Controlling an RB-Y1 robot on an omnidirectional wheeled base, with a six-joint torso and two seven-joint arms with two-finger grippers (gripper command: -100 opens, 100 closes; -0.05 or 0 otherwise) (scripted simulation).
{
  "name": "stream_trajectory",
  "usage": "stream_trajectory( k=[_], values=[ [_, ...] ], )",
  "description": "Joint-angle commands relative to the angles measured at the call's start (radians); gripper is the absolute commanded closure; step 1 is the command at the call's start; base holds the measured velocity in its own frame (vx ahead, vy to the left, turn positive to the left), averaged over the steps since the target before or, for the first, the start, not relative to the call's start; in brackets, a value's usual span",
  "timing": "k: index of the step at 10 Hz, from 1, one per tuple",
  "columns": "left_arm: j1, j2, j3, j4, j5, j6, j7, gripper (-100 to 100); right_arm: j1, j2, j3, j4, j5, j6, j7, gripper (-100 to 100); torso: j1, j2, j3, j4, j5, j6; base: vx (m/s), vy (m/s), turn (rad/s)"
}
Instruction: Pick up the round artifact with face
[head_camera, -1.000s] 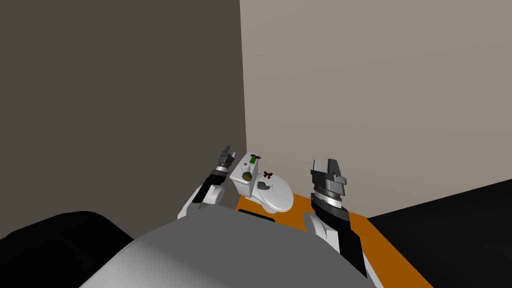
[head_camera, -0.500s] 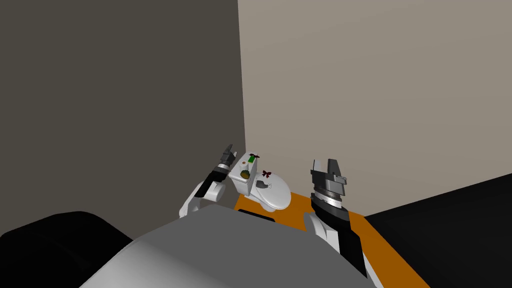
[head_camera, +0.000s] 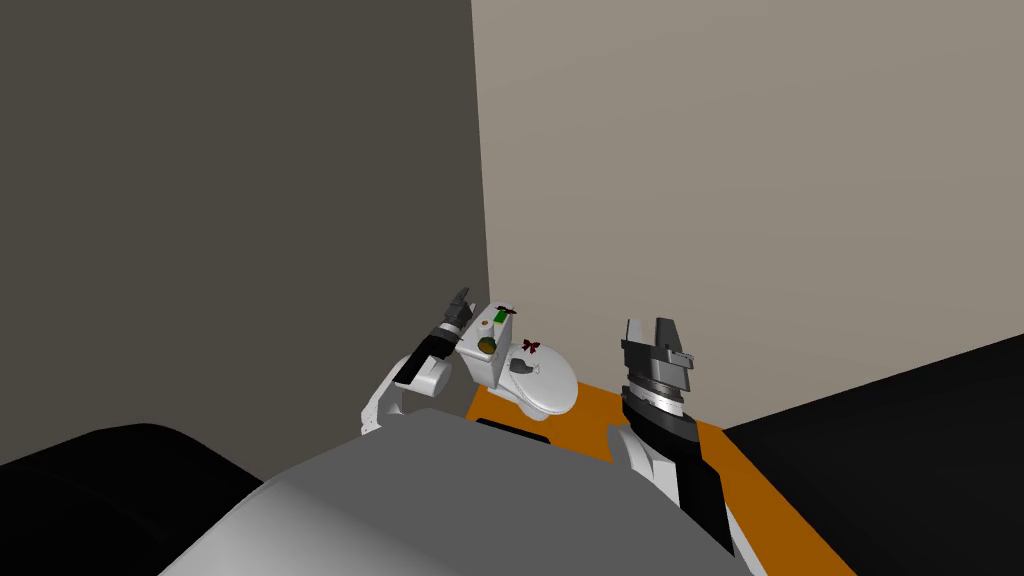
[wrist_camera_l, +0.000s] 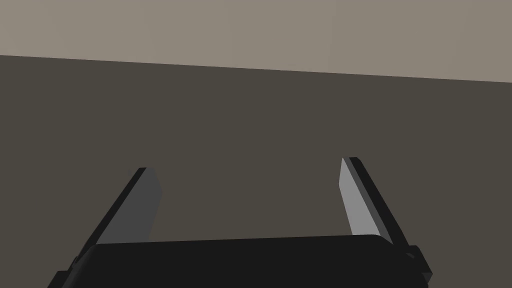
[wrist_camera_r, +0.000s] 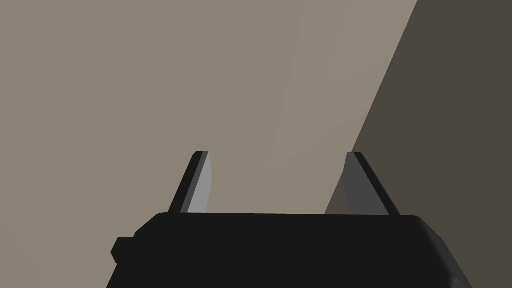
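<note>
On top of the white toilet tank (head_camera: 478, 368), near its front edge, sits the round artifact (head_camera: 487, 345), a small dark olive disc with an orange patch on its face. Behind it on the same lid are a tiny pale round piece (head_camera: 486, 324) and a green block (head_camera: 500, 315). A dark red bow (head_camera: 531, 346) and a small grey object (head_camera: 519, 366) lie on the white closed toilet seat lid (head_camera: 550, 395), and the toilet stands on an orange floor (head_camera: 595, 418) in the corner of two walls.

My left end effector (head_camera: 459, 303) is raised just beside the tank, on the side away from the seat, and is apart from the artifact. In the left wrist view it (wrist_camera_l: 245, 165) is released, its two blades spread wide with nothing between them. My right end effector (head_camera: 655, 332) is held up well to the other side of the toilet; in the right wrist view it (wrist_camera_r: 277, 154) is likewise released and holds nothing.
</note>
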Motion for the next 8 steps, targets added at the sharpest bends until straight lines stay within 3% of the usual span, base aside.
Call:
stream_trajectory(
  k=[1,8],
  values=[
    [-0.002,0.001,-0.001,-0.002,-0.002,0.034,0.0,-100,0.0,0.0,0.0,0.0,0.0,0.0,0.0,0,0.0,0.0,0.0,0.0,0.0,0.0,-0.003,-0.018,0.001],
    [-0.056,0.023,0.001,-0.033,-0.022,0.238,0.01,-100,0.0,0.0,0.0,0.0,0.0,0.0,0.0,0,0.002,-0.001,0.0,0.0,0.0,0.0,-0.016,-0.031,-0.002]
  ],
)
